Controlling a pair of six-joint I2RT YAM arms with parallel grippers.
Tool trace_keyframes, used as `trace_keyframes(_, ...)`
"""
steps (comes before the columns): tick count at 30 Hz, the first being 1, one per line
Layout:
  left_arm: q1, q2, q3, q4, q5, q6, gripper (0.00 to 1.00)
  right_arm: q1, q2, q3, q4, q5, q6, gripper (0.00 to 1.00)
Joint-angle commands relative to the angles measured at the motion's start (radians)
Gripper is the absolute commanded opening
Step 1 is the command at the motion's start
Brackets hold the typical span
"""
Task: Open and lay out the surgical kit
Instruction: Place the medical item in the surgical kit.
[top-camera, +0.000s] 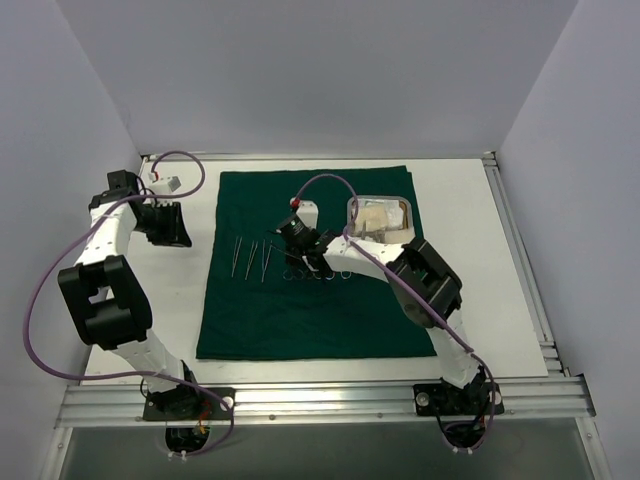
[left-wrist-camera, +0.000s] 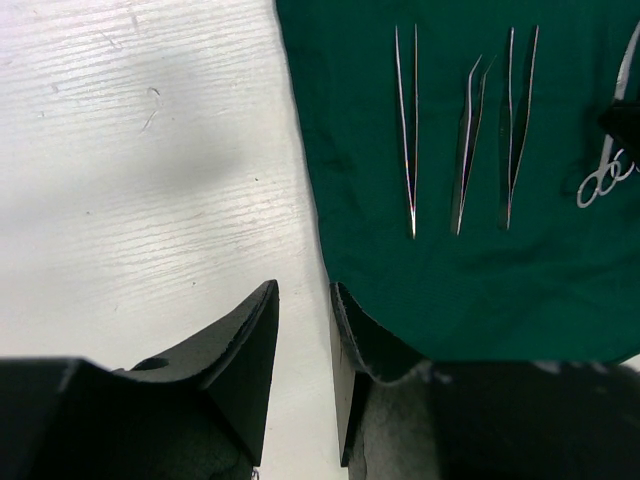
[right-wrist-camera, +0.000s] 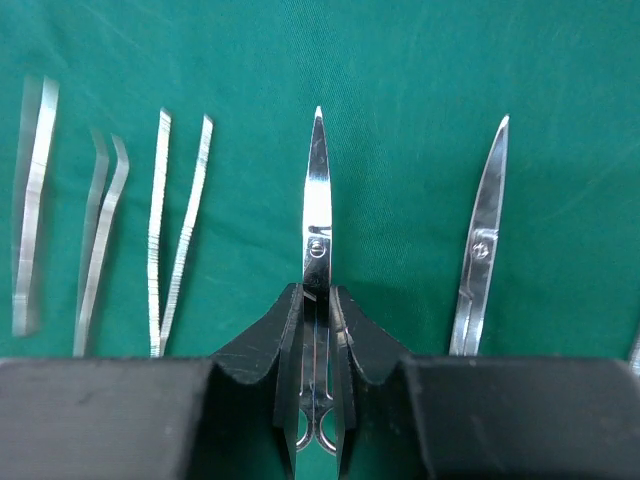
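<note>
We see the green drape (top-camera: 270, 320) spread flat on the table (left-wrist-camera: 130, 150), serving as the field for everything else. The steel tray (top-camera: 380, 199) sits at its far right corner with pads inside, within the right arm's reach. Our left gripper (left-wrist-camera: 303, 290) hangs by the drape's left edge, fingers slightly parted and empty, apparently keeping clear. The right gripper (right-wrist-camera: 317, 292) is clamped on a pair of scissors (right-wrist-camera: 316, 200), which we judge it is aligning in a row with two other pairs and three forceps (left-wrist-camera: 468, 140).
</note>
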Motion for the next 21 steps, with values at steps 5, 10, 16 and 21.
trace_keyframes(5,0.014,-0.039,0.010,-0.005,0.026,0.028,0.36,0.011,0.037,0.036,-0.005,0.003,0.042,0.00)
trace_keyframes(10,0.017,-0.034,0.010,-0.007,0.030,0.028,0.36,0.013,0.047,0.024,0.010,-0.009,0.067,0.00)
trace_keyframes(16,0.017,-0.035,0.010,-0.007,0.032,0.026,0.36,0.005,0.049,0.007,0.018,0.012,0.074,0.00)
trace_keyframes(21,0.019,-0.037,0.007,-0.007,0.029,0.026,0.36,0.002,0.057,0.014,0.019,0.017,0.076,0.00)
